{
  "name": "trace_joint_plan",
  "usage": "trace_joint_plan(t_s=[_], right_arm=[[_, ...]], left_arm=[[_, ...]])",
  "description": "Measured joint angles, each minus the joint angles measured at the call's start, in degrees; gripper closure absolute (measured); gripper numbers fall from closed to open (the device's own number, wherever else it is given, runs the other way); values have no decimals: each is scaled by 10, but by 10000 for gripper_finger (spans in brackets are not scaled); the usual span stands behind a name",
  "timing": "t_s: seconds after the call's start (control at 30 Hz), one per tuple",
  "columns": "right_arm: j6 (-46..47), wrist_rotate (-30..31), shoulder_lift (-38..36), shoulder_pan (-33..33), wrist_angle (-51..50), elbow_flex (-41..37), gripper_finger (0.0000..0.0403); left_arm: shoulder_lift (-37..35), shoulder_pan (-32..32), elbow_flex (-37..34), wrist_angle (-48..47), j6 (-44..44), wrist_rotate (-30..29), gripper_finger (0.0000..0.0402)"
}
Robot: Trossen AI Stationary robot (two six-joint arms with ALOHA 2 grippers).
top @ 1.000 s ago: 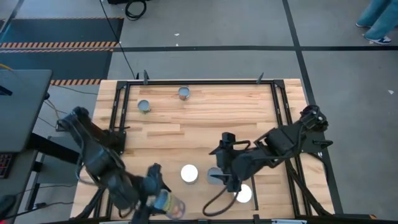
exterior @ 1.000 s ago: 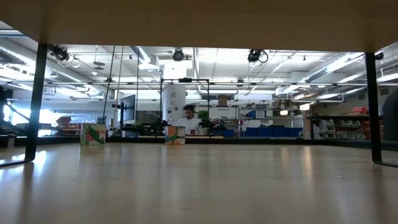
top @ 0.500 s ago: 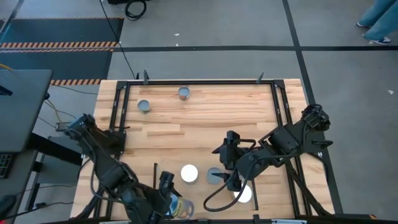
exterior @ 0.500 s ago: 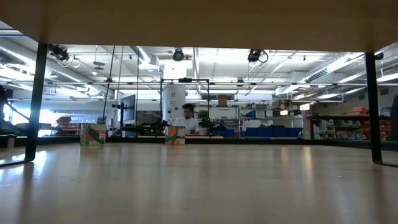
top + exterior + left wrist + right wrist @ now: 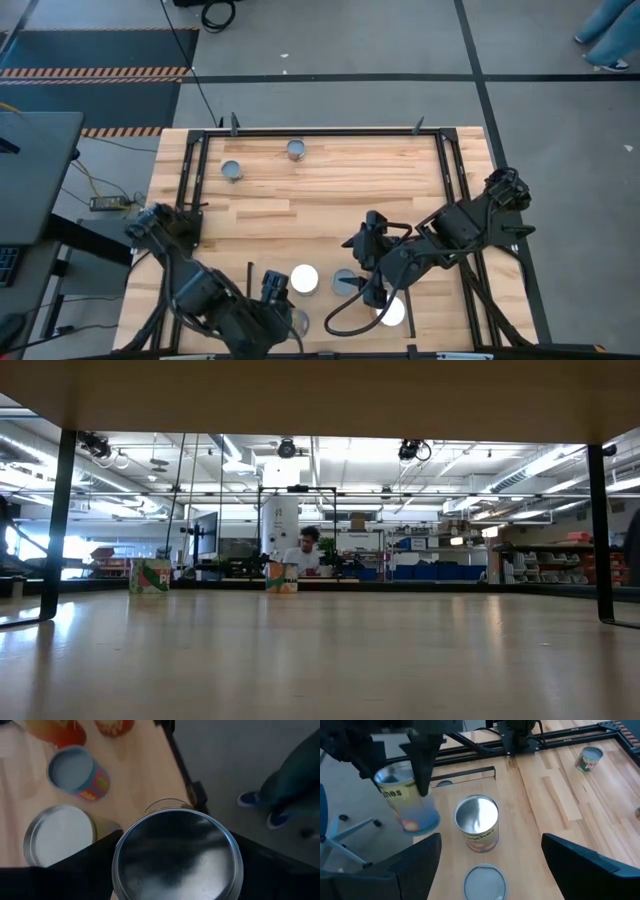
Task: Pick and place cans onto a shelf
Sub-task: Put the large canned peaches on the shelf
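So the left pincer [image 5: 283, 318] sits at the bottom edge of the high view, a bit left of centre, and it's clamped on a can [image 5: 177, 854]. In the left wrist view that can's shiny metal top fills the lower middle of the frame with a dark finger on each side of it. In the right wrist view you can see the same held can [image 5: 406, 800] at the left of the frame, lifted off the wood and tilted, pinched between the left arm's fingers.

The right pincer [image 5: 368, 290] hangs in the lower right-centre of the high view, fingers spread wide with nothing between them. Right under it on the wooden surface [image 5: 330, 190] is a grey-topped can [image 5: 345, 282], and just beside that, to the left, a white-topped can [image 5: 304, 279]. Another white-topped one [image 5: 391, 312] stands a little lower right.

Two more grey-topped cans stand well apart from that bunch in the upper left of the surface: one [image 5: 231, 170] near the left black rail [image 5: 186, 170], the other [image 5: 295, 150] close to the top rail.

The low view shows two cans at the far side of the wood and the room behind, with a person [image 5: 308, 550] far off.
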Motion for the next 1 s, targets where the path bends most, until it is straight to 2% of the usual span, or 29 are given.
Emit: trace_joint_plan(t_s=[0.23,0.63,1.0], right_arm=[[-2,0,0,-2,1,0,51],[-2,0,0,-2,6,0,51],[10,0,1,0,8,0,51]], left_arm=[[36,-9,7,-16,-1,-3,76],[44,8,7,-5,-2,3,51],[50,21,7,3,13,12,49]])
